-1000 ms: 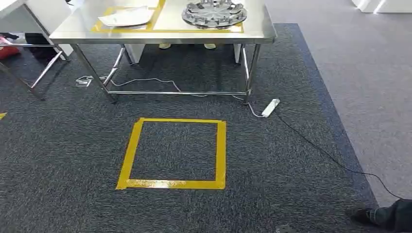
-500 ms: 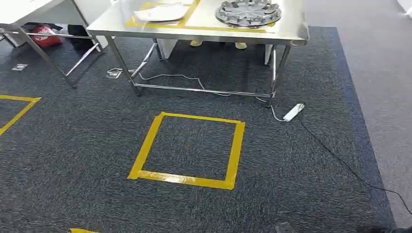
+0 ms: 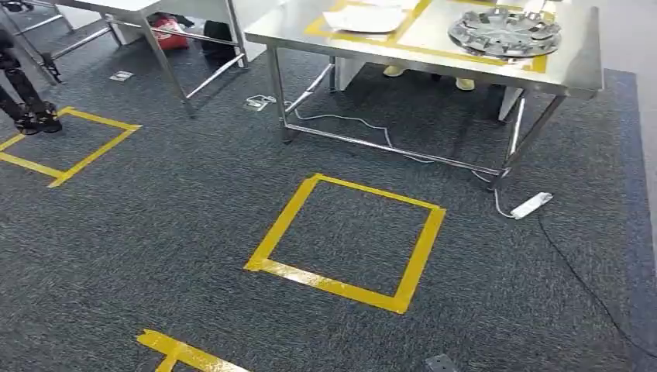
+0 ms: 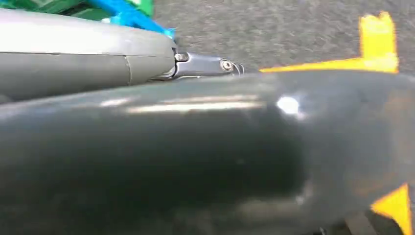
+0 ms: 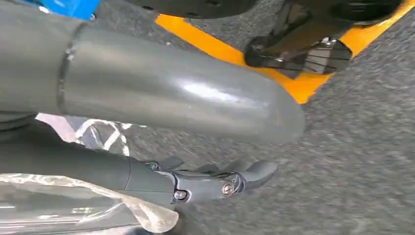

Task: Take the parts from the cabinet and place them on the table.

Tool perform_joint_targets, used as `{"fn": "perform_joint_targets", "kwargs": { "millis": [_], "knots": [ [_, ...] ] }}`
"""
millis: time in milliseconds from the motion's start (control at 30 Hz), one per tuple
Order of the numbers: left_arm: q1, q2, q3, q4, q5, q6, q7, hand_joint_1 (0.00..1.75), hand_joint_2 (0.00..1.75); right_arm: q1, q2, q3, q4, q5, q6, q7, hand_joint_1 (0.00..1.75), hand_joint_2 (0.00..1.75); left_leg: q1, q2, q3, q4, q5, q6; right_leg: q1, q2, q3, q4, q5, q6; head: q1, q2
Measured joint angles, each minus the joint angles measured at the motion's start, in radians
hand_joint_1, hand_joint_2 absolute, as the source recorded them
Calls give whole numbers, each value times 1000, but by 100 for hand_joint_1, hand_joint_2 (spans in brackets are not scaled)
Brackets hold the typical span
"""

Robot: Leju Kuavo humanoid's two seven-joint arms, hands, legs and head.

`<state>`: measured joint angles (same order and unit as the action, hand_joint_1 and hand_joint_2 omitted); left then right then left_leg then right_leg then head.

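Right robot hand (image 5: 161,147) low over carpet (image 5: 352,161)

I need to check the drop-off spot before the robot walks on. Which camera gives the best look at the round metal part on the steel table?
The head view: the round metal part lies whole on the steel table, inside the yellow tape outline. Both wrist views point at carpet and floor tape, close behind each hand.

The right hand (image 5: 161,132) comes in close over dark grey carpet (image 5: 352,161). Its thick grey thumb (image 5: 186,93) lies above a darker finger (image 5: 215,183). Clear crinkled plastic (image 5: 93,215) sits against the fingers, though what it wraps is hidden. A band of yellow tape (image 5: 235,56) crosses the carpet just past the thumb.
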<state>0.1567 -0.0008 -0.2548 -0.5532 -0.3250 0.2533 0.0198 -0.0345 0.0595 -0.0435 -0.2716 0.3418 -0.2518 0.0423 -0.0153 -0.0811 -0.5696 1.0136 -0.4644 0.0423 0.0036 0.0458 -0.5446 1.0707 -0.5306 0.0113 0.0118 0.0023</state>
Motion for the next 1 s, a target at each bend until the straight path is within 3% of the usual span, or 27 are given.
{"fn": "perform_joint_targets", "kwargs": {
  "millis": [33,67,100,167,200,233,267,333,367,400,467,500,533,567,600,667,700,733,767,833,867,900,933,967,1000],
  "knots": [
    [-10,-1,-1,15,0,0,-6,0,0,-2,-3,0,0,0,0,0,0,0,1,-10,-3,2,1,-3,2,52,13,-42,3,-16,-2,0],
    [-24,-1,-3,37,1,1,-14,0,0,-1,-4,2,0,0,0,-1,0,0,-4,-25,-10,6,1,-6,-3,51,26,-75,-4,-15,-3,0],
    [-35,-3,-4,55,3,2,-25,0,0,-1,-4,4,0,2,0,-2,0,0,2,-36,-15,4,6,-14,3,37,25,-71,-4,-12,-1,0],
    [-46,-5,-4,93,10,8,-43,0,0,-2,-4,7,0,2,-1,-1,0,0,5,-65,-20,-5,15,-30,3,13,38,-86,6,-24,2,0],
    [-49,0,-4,108,11,12,-48,0,0,-2,0,9,0,3,-1,-1,0,0,5,-55,-19,6,13,-30,-11,-2,52,-106,20,-23,1,0],
    [-50,-7,-5,123,13,15,-57,0,0,-2,-2,11,0,6,-6,-2,0,0,0,3,-32,30,-14,-37,-9,-12,57,-114,24,-26,-5,0],
    [-58,-6,-5,136,15,16,-61,0,0,0,-2,14,0,9,-14,-1,0,0,5,36,-62,92,-58,-46,-10,-29,58,-118,26,-29,-14,0],
    [-76,-7,-5,165,22,18,-75,0,0,3,-2,16,0,14,-29,1,0,0,21,64,-134,249,-135,-62,-11,-68,54,-118,23,-26,-13,0],
    [-81,-8,-5,176,24,18,-77,0,0,3,-2,16,0,15,-34,1,0,0,29,69,-149,287,-144,-71,-13,-83,47,-118,21,-23,-13,0],
    [-84,-7,-5,185,29,18,-80,0,0,3,-2,17,0,16,-40,1,0,0,37,72,-140,280,-131,-79,-18,-97,49,-117,17,-18,-14,0],
    [-87,-7,-4,209,35,19,-92,0,0,0,-2,20,0,18,-55,0,0,0,54,85,-59,147,-59,-99,-33,-122,57,-113,8,-1,-13,0],
    [-91,-7,-4,219,40,19,-96,0,0,-1,-2,21,0,19,-60,0,0,0,62,111,-3,53,-22,-111,-40,-134,62,-107,0,11,-14,0],
    [-96,-15,-5,225,42,24,-98,0,0,-1,-7,21,0,18,-65,-1,0,0,64,156,23,1,-27,-123,-33,-142,72,-97,-10,27,-20,0],
    [-103,-19,-3,230,47,34,-97,0,0,-3,-8,21,0,18,-66,-3,0,0,59,133,18,3,-24,-98,-34,-152,60,-85,-18,39,-23,0],
    [-106,-25,-3,236,51,49,-97,0,0,-5,-8,21,0,17,-68,-5,0,0,53,126,13,11,-28,-82,-35,-156,66,-91,-15,45,-12,0],
    [-107,-31,-1,253,53,70,-87,0,0,-10,-8,21,0,17,-69,-6,0,0,50,109,5,14,-29,-63,-41,-171,85,-97,-11,54,-10,0],
    [-109,-35,-1,256,53,74,-87,0,0,-11,-7,23,0,17,-68,-7,0,0,50,99,8,10,-26,-54,-46,-166,80,-95,-20,60,-10,0],
    [-108,-42,-1,259,51,78,-85,0,0,-11,-6,23,0,17,-68,-9,0,0,49,94,7,9,-24,-47,-49,-110,67,-69,-49,58,-7,0],
    [-110,-45,-1,262,50,85,-83,0,0,-10,-6,23,0,16,-68,-11,0,0,46,84,5,9,-24,-41,-46,-74,34,0,-89,54,-4,0],
    [-113,-54,-1,263,48,89,-77,0,0,-4,-7,23,0,14,-68,-13,0,0,37,60,2,9,-24,-31,-35,-54,-59,183,-157,47,1,0],
    [-114,-55,-1,264,48,89,-73,0,0,-1,-7,23,0,13,-68,-14,0,0,31,46,3,9,-24,-28,-31,-51,-96,242,-166,40,2,0],
    [-114,-56,-1,265,48,89,-71,0,0,1,-7,23,0,13,-68,-15,0,0,25,31,4,9,-25,-27,-24,-49,-113,251,-150,30,1,0],
    [-114,-56,-1,266,48,89,-69,0,0,2,-7,23,0,13,-68,-15,0,0,21,14,6,9,-25,-26,-15,-45,-106,209,-106,16,2,0],
    [-114,-56,0,266,48,89,-69,0,0,2,-7,23,0,13,-68,-16,0,0,16,0,9,9,-25,-26,-8,-35,-80,135,-54,3,2,0],
    [-114,-59,0,266,48,89,-69,0,0,1,-7,23,0,14,-68,-17,0,0,13,-15,12,9,-25,-25,0,-10,-43,41,2,-13,2,0]
  ]
}}
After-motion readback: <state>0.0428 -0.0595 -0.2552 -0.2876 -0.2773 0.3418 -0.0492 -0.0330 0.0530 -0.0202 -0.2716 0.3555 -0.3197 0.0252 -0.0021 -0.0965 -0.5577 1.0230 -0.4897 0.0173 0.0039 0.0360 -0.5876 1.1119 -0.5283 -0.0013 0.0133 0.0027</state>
